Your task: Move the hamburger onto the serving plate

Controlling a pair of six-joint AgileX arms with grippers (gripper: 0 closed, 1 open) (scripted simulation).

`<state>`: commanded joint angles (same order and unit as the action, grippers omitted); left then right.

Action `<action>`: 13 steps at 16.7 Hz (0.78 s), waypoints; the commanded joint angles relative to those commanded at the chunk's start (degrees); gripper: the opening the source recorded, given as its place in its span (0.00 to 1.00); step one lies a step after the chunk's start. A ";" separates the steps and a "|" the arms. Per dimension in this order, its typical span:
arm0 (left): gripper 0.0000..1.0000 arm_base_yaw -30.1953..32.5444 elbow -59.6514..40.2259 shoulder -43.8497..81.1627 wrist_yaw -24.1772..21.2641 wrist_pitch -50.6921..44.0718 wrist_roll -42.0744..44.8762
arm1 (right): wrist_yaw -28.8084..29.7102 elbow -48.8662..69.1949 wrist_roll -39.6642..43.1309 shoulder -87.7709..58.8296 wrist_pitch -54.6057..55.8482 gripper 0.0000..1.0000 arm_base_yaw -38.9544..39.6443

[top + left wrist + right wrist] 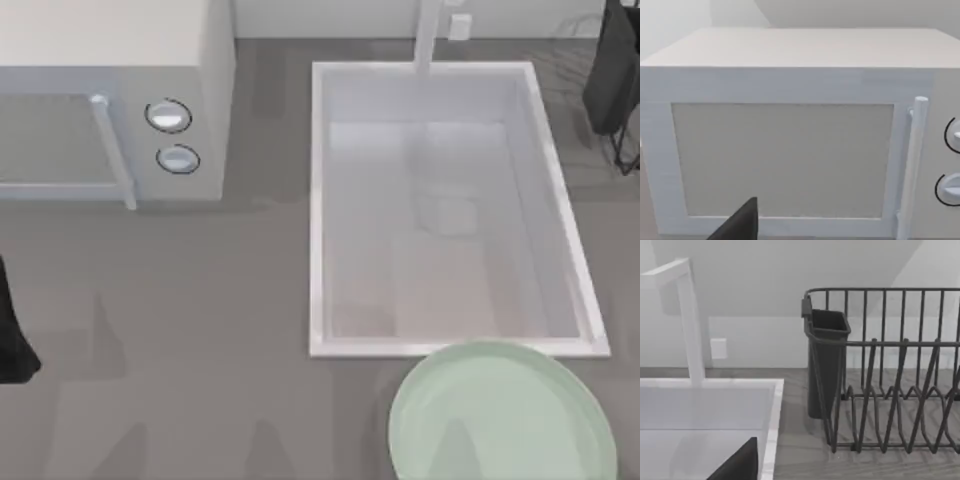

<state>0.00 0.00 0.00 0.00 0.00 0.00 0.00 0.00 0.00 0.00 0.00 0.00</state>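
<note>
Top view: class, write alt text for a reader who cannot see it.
A large mint-green serving plate sits on the grey counter just below a white sink. A closed white microwave stands at the upper left, and a dark dish rack at the upper right.

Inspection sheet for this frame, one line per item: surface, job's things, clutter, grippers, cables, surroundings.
Surface: grey counter with a white sink basin set into it.
Job's things: serving plate at the near edge, right of centre, nothing on it; hamburger: nothing seen.
Clutter: nothing seen.
Grippers: left arm at the left edge; a dark tip faces the microwave, door closed. Right arm's dark tip faces the dish rack.
Cables: nothing seen.
Surroundings: faucet, pale wall behind.
</note>
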 joint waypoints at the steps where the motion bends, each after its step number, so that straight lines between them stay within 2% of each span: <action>1: 1.00 0.00 0.00 0.00 0.00 0.00 0.00 | 0.00 0.00 0.00 0.00 0.00 1.00 0.00; 7: 1.00 0.00 0.00 0.00 0.00 0.00 0.00 | -0.10 6.87 0.46 -9.29 -7.36 1.00 -1.91; 13: 1.00 0.00 0.00 0.00 0.00 0.00 0.00 | -0.38 23.05 1.47 -39.29 -26.07 1.00 -6.58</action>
<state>0.00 0.00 0.00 0.00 0.00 0.00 -0.38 23.05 1.47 -39.29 -26.07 -6.58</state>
